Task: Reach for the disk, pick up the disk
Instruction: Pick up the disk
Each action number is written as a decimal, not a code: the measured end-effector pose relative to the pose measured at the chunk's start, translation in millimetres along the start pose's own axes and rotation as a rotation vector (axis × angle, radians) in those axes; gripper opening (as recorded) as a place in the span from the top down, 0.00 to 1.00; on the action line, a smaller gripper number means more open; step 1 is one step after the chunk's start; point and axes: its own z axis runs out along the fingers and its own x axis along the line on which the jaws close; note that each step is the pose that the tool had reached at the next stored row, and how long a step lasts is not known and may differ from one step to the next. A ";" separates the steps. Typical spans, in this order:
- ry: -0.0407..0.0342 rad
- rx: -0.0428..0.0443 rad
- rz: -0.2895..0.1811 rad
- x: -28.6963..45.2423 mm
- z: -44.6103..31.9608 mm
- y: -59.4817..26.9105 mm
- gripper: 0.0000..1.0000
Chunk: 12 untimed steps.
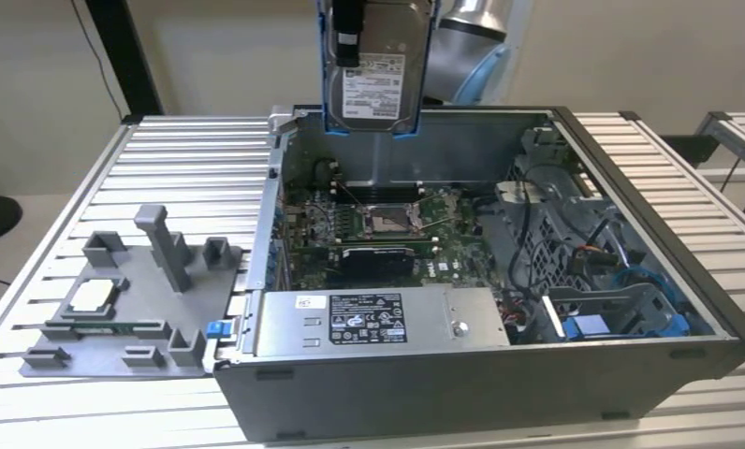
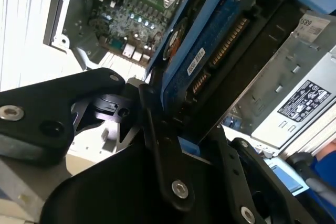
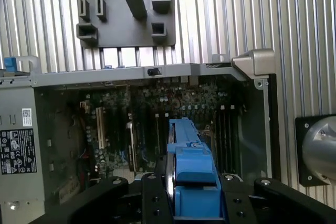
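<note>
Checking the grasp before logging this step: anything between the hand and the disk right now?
Nothing visible. The hand is shut on the disk, gripping its blue frame, as both wrist views show. In the exterior view the disk hangs upright above the open computer case, clear of the motherboard and the grey power supply box.

In the first wrist view the gripper [image 3: 193, 203] holds the disk [image 3: 191, 174] edge-on, its black fingers [image 3: 152, 203] pressed against both sides of the blue frame. Beneath it lies the open computer case [image 3: 257, 64] with its green motherboard [image 3: 157, 124] exposed. A grey power supply box [image 3: 18, 145] sits inside the case. Beyond the case, a grey fixture tray [image 3: 126, 19] rests on the ribbed metal table [image 3: 252, 14].
</note>
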 end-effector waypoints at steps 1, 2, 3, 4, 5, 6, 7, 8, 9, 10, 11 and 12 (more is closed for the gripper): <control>0.0000 -0.0001 0.000 -0.3 -0.1 -2.7 1.00; -0.0001 -0.0001 0.000 -0.5 -0.1 -5.3 1.00; 0.0000 -0.0002 0.000 -0.8 -0.2 -7.7 1.00; 0.0000 -0.0003 0.000 -1.0 -0.3 -9.9 1.00; 0.0000 -0.0003 0.000 -1.2 -0.4 -12.2 1.00; 0.0000 -0.0003 0.000 -1.5 -0.5 -14.4 1.00; 0.0000 -0.0004 0.000 -1.7 -0.6 -17.2 1.00; 0.0000 -0.0005 0.000 -2.1 -0.7 -20.2 1.00; 0.0001 -0.0008 0.000 -2.4 -0.8 -23.3 1.00; 0.0001 -0.0009 0.000 -2.7 -0.9 -26.3 1.00; 0.0001 -0.0011 0.000 -3.0 -1.0 -29.1 1.00; 0.0001 -0.0012 0.000 -3.3 -1.1 -32.0 1.00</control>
